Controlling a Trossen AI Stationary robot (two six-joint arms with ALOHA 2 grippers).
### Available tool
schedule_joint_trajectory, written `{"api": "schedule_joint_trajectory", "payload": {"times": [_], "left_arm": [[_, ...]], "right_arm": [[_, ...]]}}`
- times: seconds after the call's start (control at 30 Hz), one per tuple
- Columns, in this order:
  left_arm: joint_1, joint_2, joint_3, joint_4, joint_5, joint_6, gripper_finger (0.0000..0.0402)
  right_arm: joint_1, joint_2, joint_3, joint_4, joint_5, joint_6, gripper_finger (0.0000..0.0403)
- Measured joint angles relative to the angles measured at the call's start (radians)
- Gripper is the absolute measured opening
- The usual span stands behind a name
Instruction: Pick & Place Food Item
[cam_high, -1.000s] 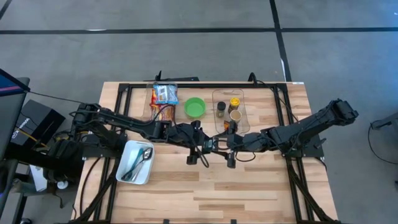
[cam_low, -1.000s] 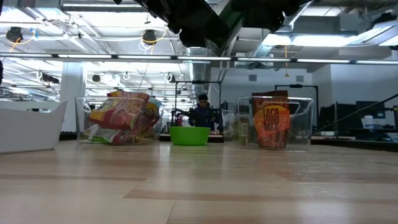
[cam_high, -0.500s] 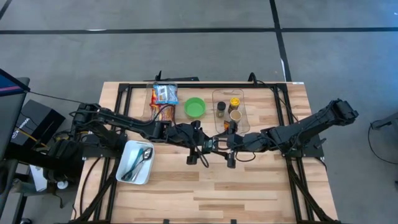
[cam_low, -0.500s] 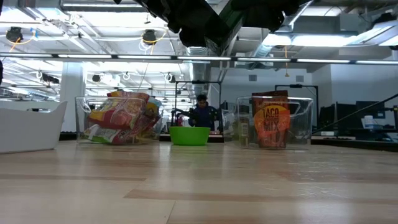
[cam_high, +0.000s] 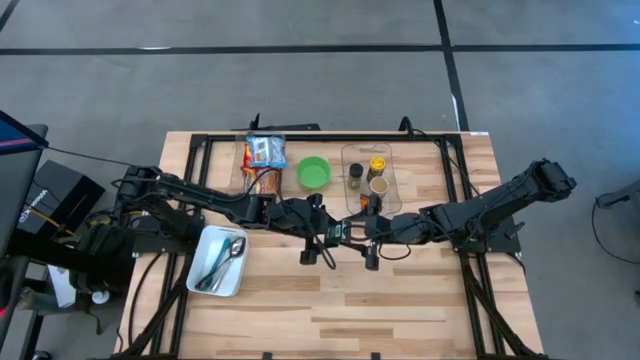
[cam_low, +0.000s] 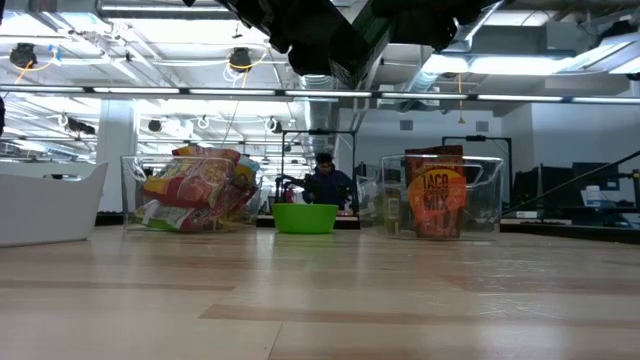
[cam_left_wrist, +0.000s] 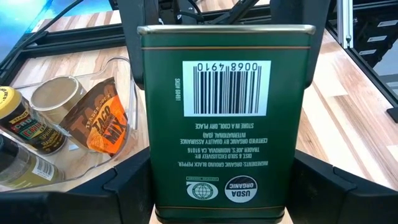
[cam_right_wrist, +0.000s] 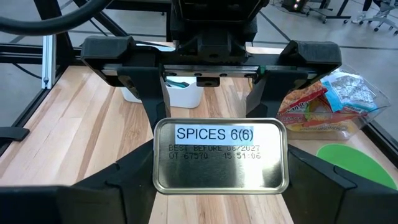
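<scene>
1. Two grippers meet over mid-table in the high view, left gripper facing right gripper; the tin between them is partly hidden by dark arm parts.
2. Low view: only dark arm undersides cross the upper edge; a green bowl sits far beyond.
3. Left wrist view: the green spice tin stands lengthwise ahead, barcode face toward the camera, print inverted, pinched at its sides by dark fingers.
4. Right wrist view: the tin's metal base, labelled "SPICES 6(6)", faces the camera; both grippers clamp it.

Green tin: front face hidden from me; lower edge cut off. Low view: my grippers cropped above. Distant person: probably seated, too small to tell.
</scene>
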Motion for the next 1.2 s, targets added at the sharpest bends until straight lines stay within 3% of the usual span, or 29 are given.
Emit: {"api": "schedule_joint_trajectory", "payload": {"times": [1.07,1.2], "left_arm": [[0.0,0.0,0.001,-0.001,0.002,0.0,0.0279],[0.0,0.0,0.004,0.017,0.007,0.008,0.0295]], "right_arm": [[0.0,0.001,0.0,0.0,0.0,0.0,0.0271],[0.0,0.002,0.0,0.003,-0.008,0.0,0.0271]]}}
